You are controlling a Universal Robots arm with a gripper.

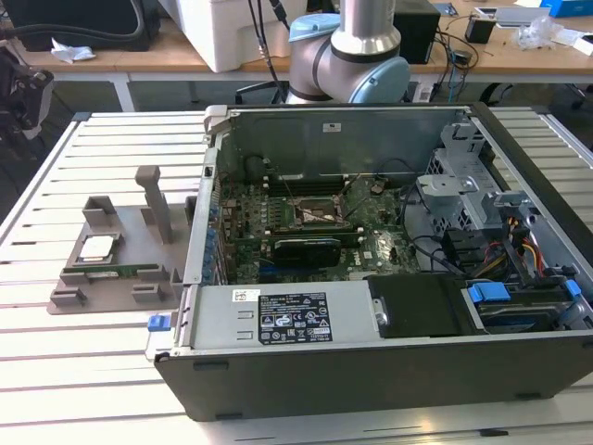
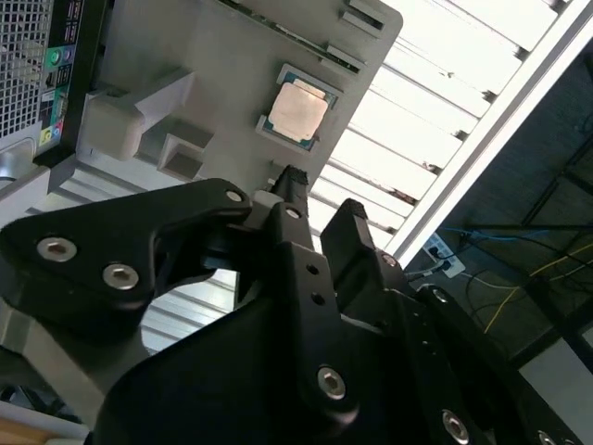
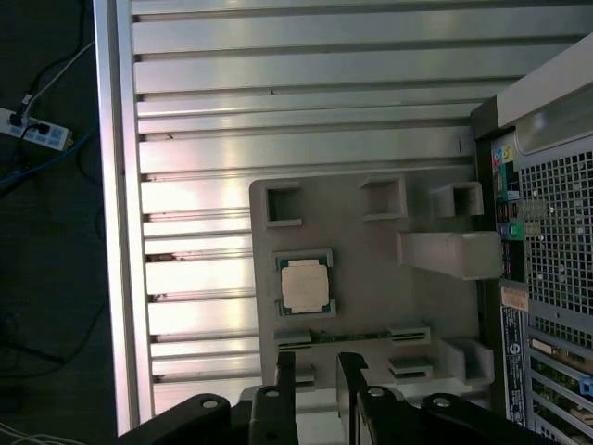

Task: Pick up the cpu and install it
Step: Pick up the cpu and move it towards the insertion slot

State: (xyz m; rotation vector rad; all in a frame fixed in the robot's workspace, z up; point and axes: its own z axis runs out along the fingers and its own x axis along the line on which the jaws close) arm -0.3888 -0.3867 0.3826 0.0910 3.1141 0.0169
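While the cpu point(image 3: 306, 286) lies flat in its grey holder point(image 3: 371, 278) just beyond the fingertips point(image 3: 286, 369), the hand point(image 3: 317, 363) hovers above, narrowly parted and empty

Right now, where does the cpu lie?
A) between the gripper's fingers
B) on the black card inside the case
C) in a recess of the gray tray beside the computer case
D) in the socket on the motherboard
C: the cpu lies flat in a recess of the gray tray, outside the computer case; the open gripper is apart from it and holds nothing.
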